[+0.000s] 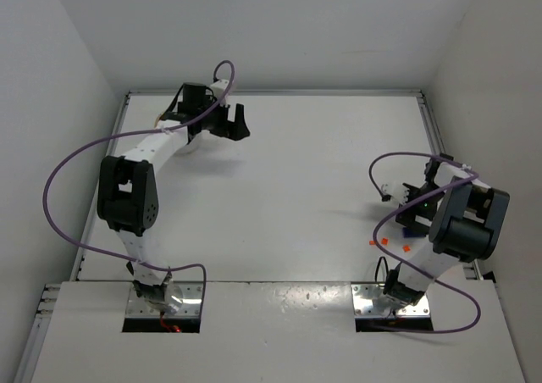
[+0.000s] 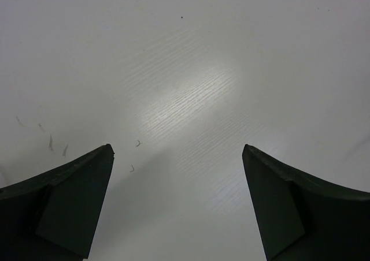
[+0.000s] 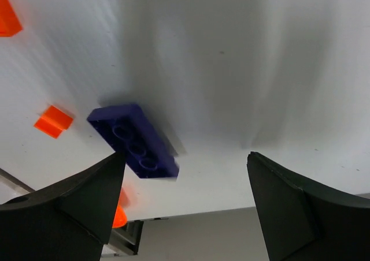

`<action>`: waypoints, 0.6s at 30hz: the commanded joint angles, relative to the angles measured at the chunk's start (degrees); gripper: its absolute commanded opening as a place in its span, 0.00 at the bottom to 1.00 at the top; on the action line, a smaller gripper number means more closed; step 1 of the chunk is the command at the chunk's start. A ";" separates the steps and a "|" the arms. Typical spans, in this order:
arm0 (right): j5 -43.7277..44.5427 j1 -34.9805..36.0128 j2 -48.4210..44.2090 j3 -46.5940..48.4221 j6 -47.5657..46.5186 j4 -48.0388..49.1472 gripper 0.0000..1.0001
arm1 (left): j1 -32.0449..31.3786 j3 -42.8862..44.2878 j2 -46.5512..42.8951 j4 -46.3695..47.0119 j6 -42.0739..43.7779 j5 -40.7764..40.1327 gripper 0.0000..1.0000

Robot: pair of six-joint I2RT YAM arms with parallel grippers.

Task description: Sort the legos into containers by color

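- left tool (image 2: 178, 146): far left, jaws wide apart, holding nothing, only bare bench (image 1: 296, 171) under it. The dish is not plain in any view, so the drop spot is unclear.
- orange legos (image 3: 53, 121): near right, loose on the bench just left of the blue brick (image 3: 133, 141). A sloppy approach could knock them, and one by the near bench edge might go over.
- blue brick: lies flat and skewed, right at one finger of the right tool (image 3: 185, 157).
- right tool: jaws wide apart, holding nothing. The brick is off-centre, so closing here would probably shove or spin it rather than pinch it.
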 commanded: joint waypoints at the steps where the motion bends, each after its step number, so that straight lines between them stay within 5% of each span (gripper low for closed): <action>1: -2.34 -0.17 -3.42 -3.00 -4.61 1.38 0.87 | 0.50 3.06 -2.53 -1.11 -1.50 -1.27 1.00; 18: -1.10 1.06 3.52 -2.48 -4.09 6.66 0.84 | -0.55 2.54 -4.63 -2.25 -0.45 -5.05 1.00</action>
